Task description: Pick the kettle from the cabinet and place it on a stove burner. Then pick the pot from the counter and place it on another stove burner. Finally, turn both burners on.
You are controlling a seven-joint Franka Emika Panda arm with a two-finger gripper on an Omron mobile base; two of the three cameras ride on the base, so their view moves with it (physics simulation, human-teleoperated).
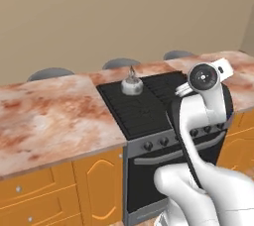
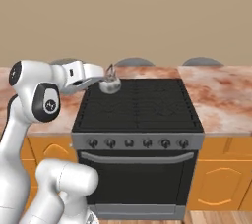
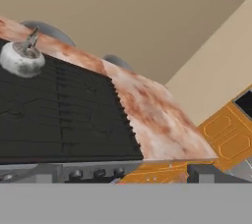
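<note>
Kettle (image 1: 132,85) sits upright on the rear-left stove burner (image 2: 110,94), leaving the other burners free for the pot. Gripper (image 2: 101,74) is released, jaws spread and empty, well away from the kettle, clear of its handle.

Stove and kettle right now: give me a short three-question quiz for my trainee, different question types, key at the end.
1. True or false: the kettle stands on the range at a rear burner.
2. Multiple choice: the knobs of the range sit (A) along the steel strip on its front, (B) on the back wall, (C) on the counter.
3. Fill in: the gripper's jaws are ____.

Key:
1. True. It sits at the far left corner of the grates, free of the gripper.
2. A.
3. Open, holding nothing.
</note>
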